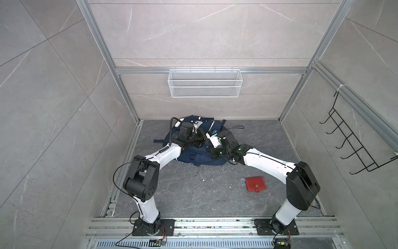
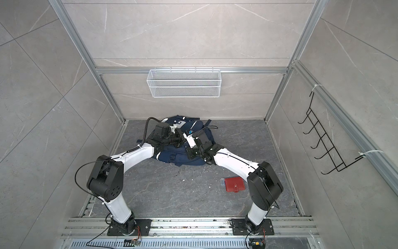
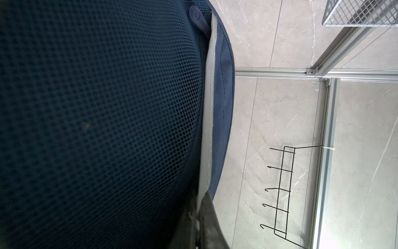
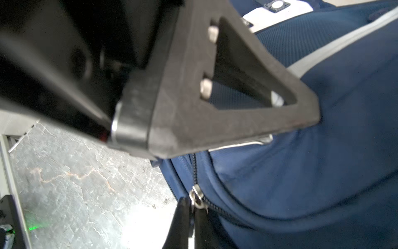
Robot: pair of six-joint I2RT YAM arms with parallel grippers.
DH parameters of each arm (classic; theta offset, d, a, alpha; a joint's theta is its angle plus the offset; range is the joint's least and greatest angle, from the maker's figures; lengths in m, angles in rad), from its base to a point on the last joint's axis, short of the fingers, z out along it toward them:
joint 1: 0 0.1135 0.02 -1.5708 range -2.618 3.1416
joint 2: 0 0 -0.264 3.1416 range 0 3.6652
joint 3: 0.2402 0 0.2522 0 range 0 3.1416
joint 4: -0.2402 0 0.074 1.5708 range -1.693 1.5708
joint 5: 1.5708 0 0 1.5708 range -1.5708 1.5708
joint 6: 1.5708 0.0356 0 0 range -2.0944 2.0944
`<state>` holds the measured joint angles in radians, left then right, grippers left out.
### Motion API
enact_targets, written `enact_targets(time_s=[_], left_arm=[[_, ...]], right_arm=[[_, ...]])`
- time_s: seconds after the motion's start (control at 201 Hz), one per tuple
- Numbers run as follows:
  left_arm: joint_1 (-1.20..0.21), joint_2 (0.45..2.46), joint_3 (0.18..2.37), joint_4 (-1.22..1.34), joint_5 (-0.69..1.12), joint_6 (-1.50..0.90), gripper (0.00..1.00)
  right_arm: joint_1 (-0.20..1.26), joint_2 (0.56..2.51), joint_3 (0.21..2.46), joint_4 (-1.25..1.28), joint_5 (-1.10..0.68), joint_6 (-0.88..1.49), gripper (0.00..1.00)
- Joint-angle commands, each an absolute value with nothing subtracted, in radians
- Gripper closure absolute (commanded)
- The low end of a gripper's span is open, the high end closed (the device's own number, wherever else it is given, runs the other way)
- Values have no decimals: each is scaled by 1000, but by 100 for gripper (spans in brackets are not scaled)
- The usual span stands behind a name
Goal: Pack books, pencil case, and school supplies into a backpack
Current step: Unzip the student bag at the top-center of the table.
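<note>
Both top views show a dark marbled tabletop (image 1: 189, 198) inside pale tiled walls (image 1: 193, 32), a white mesh basket (image 1: 204, 86) on the back rail (image 1: 146, 70), and a black hook rack (image 1: 353, 142) at the right. The navy backpack (image 1: 200, 160) lies at the back, the red snap case (image 1: 255, 184) well apart in front. The right gripper (image 4: 191, 207) is pinched on the zipper pull (image 4: 197, 197); the left gripper (image 1: 201, 138) is clenched, its hold unclear.

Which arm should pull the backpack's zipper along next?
Right, probably. In the right wrist view, the right tool is pinched shut on the zipper pull of the backpack. The left tool is shut too, but sits elsewhere on the fabric, apart from that pull.
</note>
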<state>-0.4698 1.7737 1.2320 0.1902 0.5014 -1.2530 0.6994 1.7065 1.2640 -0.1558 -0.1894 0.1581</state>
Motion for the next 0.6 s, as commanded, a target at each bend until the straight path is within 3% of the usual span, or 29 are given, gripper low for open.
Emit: enact_targets(time_s=[0.0,0.269,0.593], left_arm=[[-494,1744,1255,448,472,-1292,100],[-497,1749,1271,371,448,-1308,100],[-503,1704,1321,308,434,-1282,100]], right_arm=[[769,1719,1276,-76,-416,187,100],[769,1717,1341,-126,-421,201,99],[738,1727,1345,-287,-154,224,100]])
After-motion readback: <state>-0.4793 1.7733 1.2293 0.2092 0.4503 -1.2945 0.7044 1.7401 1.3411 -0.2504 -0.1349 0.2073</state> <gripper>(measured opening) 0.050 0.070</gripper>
